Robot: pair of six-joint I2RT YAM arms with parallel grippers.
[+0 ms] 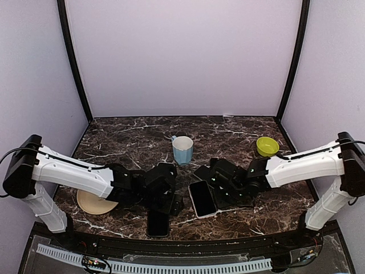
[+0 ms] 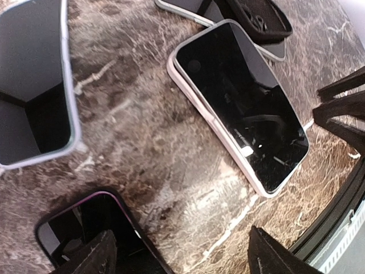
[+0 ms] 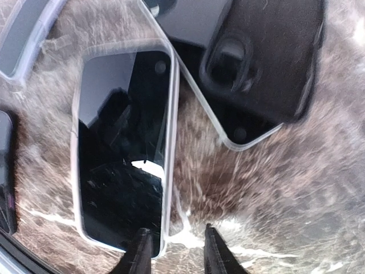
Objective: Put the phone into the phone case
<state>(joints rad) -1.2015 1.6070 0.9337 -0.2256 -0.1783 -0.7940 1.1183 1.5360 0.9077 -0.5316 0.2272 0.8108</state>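
Phone [image 3: 122, 171] looks laid in clear case [image 3: 74, 142]; seating step. My left gripper [image 2: 179, 234] is spread empty, right gripper [image 3: 175, 230] narrowed, empty. Next: press edges flush.

No text, label, brand name or number can be read in any of the three views. The phone [image 1: 202, 198] lies with a dark screen that shows only glare and reflections. The blue mug [image 1: 182, 149] and the green bowl [image 1: 267, 146] present plain sides with no writing that can be made out.
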